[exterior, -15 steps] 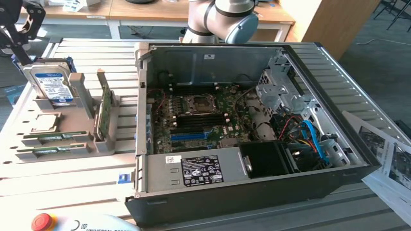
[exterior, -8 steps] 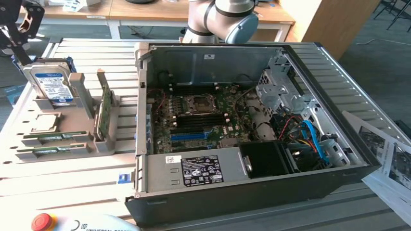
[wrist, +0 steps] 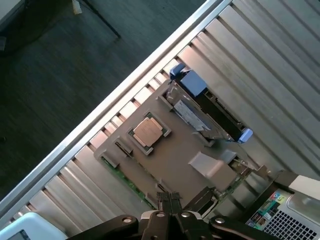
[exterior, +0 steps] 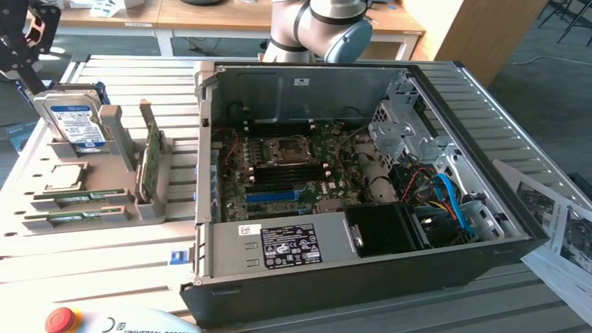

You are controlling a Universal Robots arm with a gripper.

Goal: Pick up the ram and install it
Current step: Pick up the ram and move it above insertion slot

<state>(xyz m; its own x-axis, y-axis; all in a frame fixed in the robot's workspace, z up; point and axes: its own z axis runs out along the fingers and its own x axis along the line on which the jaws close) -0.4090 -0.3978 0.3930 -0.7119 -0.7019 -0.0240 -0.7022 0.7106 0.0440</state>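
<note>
Evidently at the pick-up step, the closed, empty claw (wrist: 169,201) hovered by the ram (wrist: 124,178) near the edge of the worktop (wrist: 260,50), needing to open first.

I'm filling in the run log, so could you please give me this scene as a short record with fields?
ram sticks: two, standing on their long edges side by side in the gray holder, not held
holder's place: on the slatted table, at the exterior view's left of the open PC case
also in holder: hard drive, green card on edge, processor chip
gripper: jaws shut, nothing between them, above the holder
motherboard ram slots: black, no stick seen in them
</note>
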